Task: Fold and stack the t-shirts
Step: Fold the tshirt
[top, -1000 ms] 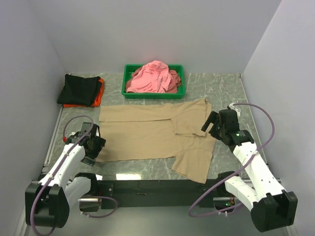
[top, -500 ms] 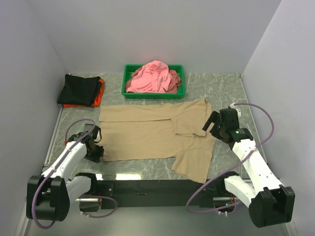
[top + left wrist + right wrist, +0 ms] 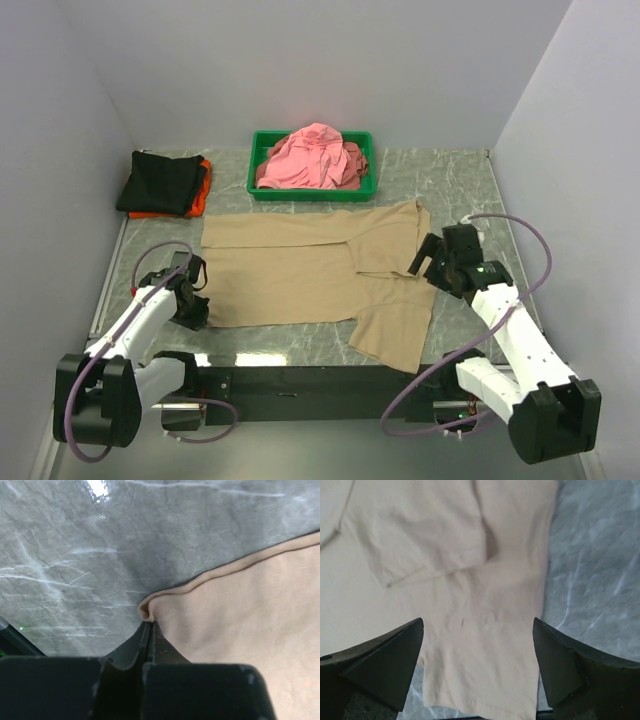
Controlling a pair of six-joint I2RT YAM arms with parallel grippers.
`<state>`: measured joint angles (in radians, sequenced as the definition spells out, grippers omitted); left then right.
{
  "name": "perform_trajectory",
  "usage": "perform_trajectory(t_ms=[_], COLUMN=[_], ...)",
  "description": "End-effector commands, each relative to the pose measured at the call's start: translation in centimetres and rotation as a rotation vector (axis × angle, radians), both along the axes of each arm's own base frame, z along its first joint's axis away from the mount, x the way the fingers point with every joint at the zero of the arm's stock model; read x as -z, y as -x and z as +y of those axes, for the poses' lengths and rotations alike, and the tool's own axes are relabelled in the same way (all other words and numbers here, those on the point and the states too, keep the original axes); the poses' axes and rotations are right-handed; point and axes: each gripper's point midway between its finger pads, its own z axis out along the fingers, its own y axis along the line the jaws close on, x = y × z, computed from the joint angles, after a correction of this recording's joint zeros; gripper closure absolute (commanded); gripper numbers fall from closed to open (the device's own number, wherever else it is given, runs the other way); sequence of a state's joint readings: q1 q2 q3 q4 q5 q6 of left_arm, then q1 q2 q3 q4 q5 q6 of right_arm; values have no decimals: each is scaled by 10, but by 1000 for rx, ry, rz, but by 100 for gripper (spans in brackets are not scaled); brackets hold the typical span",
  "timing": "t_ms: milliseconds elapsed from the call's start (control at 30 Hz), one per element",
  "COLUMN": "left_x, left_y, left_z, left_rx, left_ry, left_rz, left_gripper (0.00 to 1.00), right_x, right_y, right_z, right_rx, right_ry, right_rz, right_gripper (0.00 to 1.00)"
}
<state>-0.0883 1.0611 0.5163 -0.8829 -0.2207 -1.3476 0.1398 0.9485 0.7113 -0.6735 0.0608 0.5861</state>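
**A:** What lies on the marble table [image 3: 460, 185]?

**B:** The tan t-shirt [image 3: 290, 270] is spread flat across the middle. One sleeve is folded in over its right part.

**A:** And behind it?

**B:** A green tray [image 3: 310, 194] heaped with pink t-shirts [image 3: 312, 155]. At the far left a folded black t-shirt [image 3: 160, 180] sits on an orange t-shirt [image 3: 204, 185].

**A:** The arms?

**B:** The left gripper [image 3: 149, 626] has its jaws pressed together, pinching the tan shirt's near-left hem corner. The right gripper [image 3: 477, 630] is spread wide over the shirt's right side.
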Motion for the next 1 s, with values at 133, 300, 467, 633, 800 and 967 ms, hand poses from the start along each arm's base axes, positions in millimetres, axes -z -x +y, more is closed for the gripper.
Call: perform_trajectory(t_ms=[133, 300, 467, 633, 800, 967], left_x=[-25, -30, -32, -33, -33, -33], left_y=[-17, -22, -22, -21, -22, -21], left_z=[5, 6, 7, 7, 7, 7], left_rx=[11, 7, -3, -6, -1, -10], left_ry=[-30, -33, -36, -35, -36, -34], left_rz=[-137, -196, -200, -200, -201, -203], left_gripper=[99, 99, 99, 100, 99, 99], right_x=[27, 41, 61, 74, 84, 99], right_y=[59, 105, 147, 174, 185, 184], right_z=[65, 93, 106, 106, 91, 88], right_rx=[-244, -383, -565, -644, -629, -599], right_ry=[50, 8, 77, 140, 201, 244], right_rz=[225, 317, 413, 493, 550, 580], right_gripper=[6, 14, 19, 21, 30, 36])
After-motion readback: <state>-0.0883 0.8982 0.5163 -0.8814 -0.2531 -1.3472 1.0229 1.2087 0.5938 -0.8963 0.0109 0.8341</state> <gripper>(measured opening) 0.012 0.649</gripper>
